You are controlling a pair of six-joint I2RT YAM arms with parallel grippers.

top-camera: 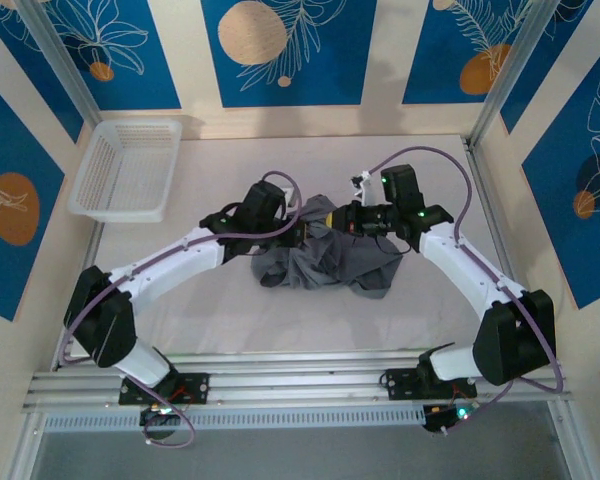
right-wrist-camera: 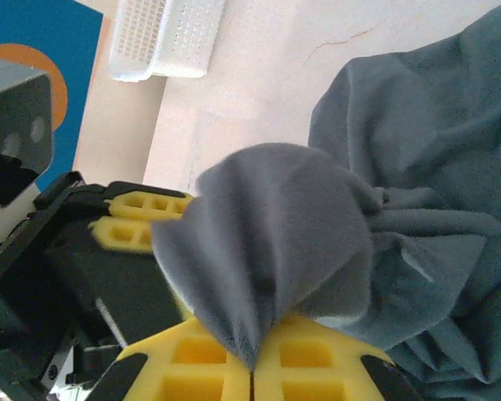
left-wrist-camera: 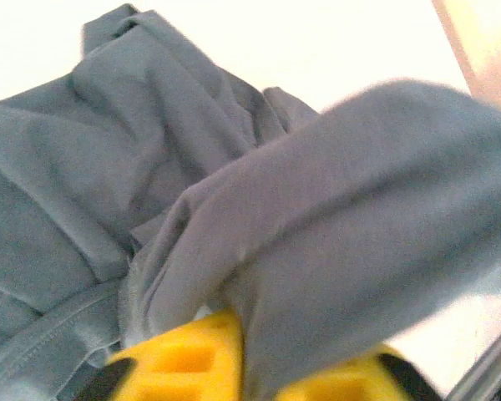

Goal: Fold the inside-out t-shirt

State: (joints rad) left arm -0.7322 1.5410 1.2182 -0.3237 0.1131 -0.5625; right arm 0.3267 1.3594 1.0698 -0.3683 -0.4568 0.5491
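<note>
So the right gripper [right-wrist-camera: 250, 374] is clamped tight on a bunched-up peak of the soft, matte slate-grey t-shirt [right-wrist-camera: 275, 242]. The left gripper [right-wrist-camera: 171, 219] pinches the same fold right beside it. The rest lies crumpled under both on the white table [top-camera: 220, 320]. The overhead view shows a white mesh basket [top-camera: 125, 170] well off past the left gripper, and blue-and-cream walls [top-camera: 280, 50].

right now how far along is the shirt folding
Early. Done: nothing is folded yet; the t-shirt lies in a crumpled heap. In hand: the right gripper is shut on a bunch of its cloth, and the left gripper seems to pinch cloth close beside it. Left: spreading the shirt flat, then every fold.
</note>
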